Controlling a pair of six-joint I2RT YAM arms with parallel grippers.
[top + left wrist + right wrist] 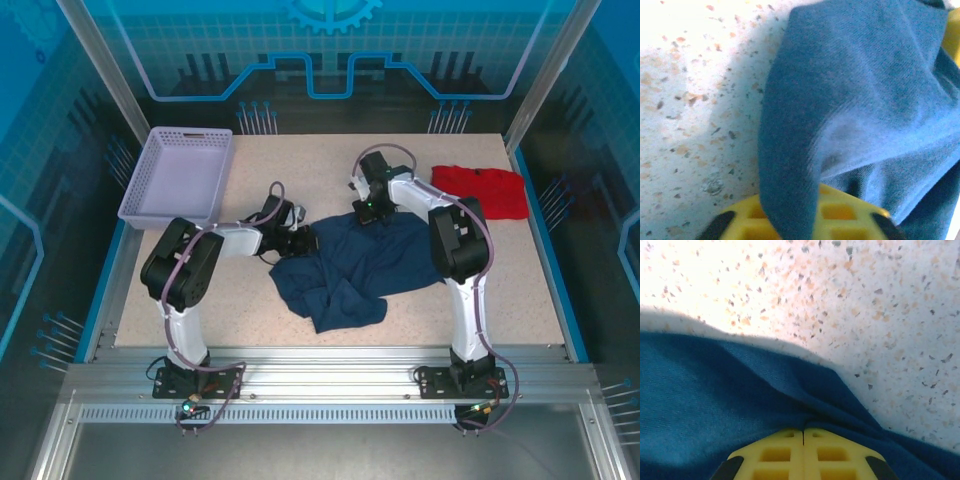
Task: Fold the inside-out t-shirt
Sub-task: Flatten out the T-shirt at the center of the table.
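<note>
Two arms of mine show from above, bent in over the table (480,290). The shirt (345,270) lies crumpled at its middle, spread wider at the far side and bunched toward the near edge. My left gripper (303,242) sits at the shirt's far-left edge and my right gripper (368,212) at its far edge; their tips are too small here to read. A lilac basket (175,175) stands at the far left and a red garment (480,190) lies at the far right.

My left wrist view gives what the overhead cannot: the left gripper (800,210) is closed, and a fold of shirt (855,100) rises out from between my yellow fingers (840,212), covering the tips. Speckled table (690,100) lies to the left.

In my right wrist view the right gripper (803,435) has its fingers (775,455) pressed together, with the shirt (715,400) puckering into their tips, pinched at its edge against bare table (865,305). The bottom edge cuts off the fingers.
</note>
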